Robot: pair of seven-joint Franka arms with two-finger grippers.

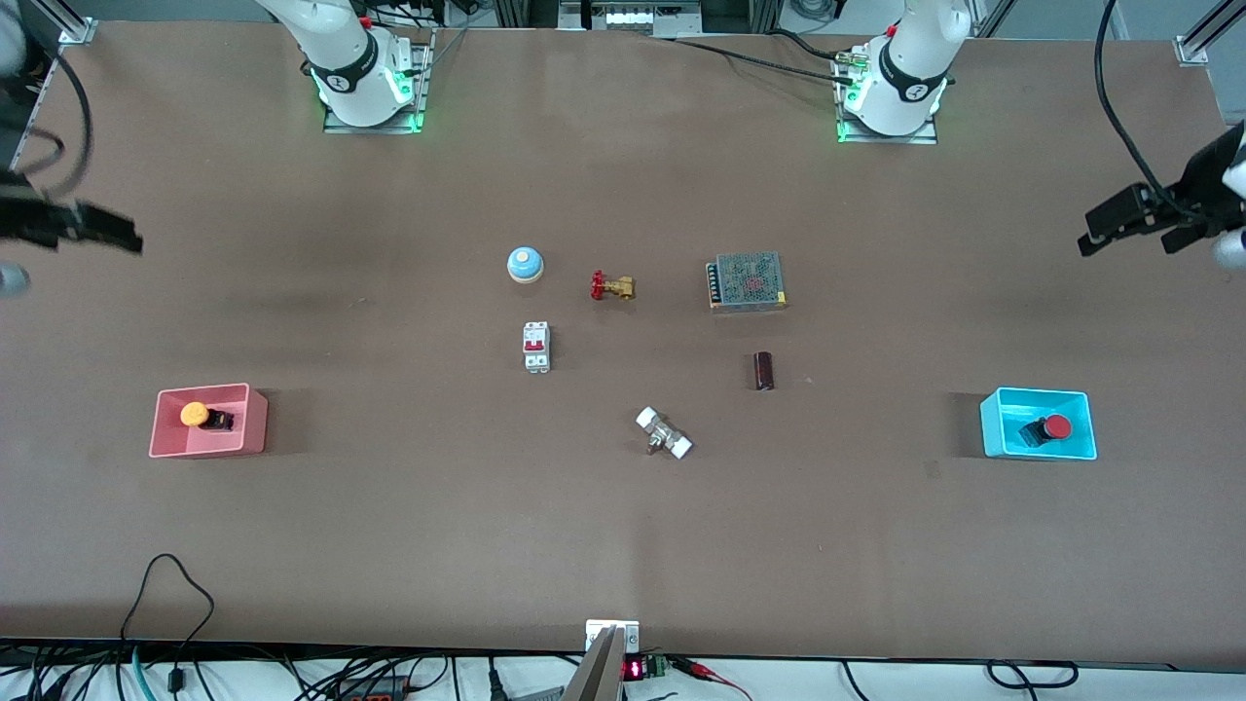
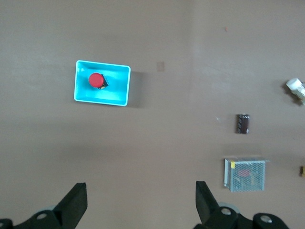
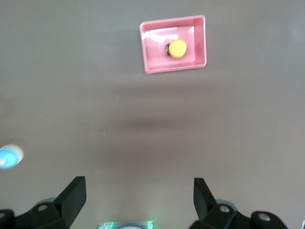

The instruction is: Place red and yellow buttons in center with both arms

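Note:
The red button lies in a cyan bin toward the left arm's end of the table. It also shows in the left wrist view, inside that bin. The yellow button lies in a pink bin toward the right arm's end, and shows in the right wrist view in its bin. My left gripper hangs open and empty, high over the table's left-arm end. My right gripper hangs open and empty, high over the right-arm end. The bare brown center holds neither button.
Round the middle lie a blue bell, a brass valve with a red handle, a mesh power supply box, a white circuit breaker, a dark cylinder and a metal fitting with white ends.

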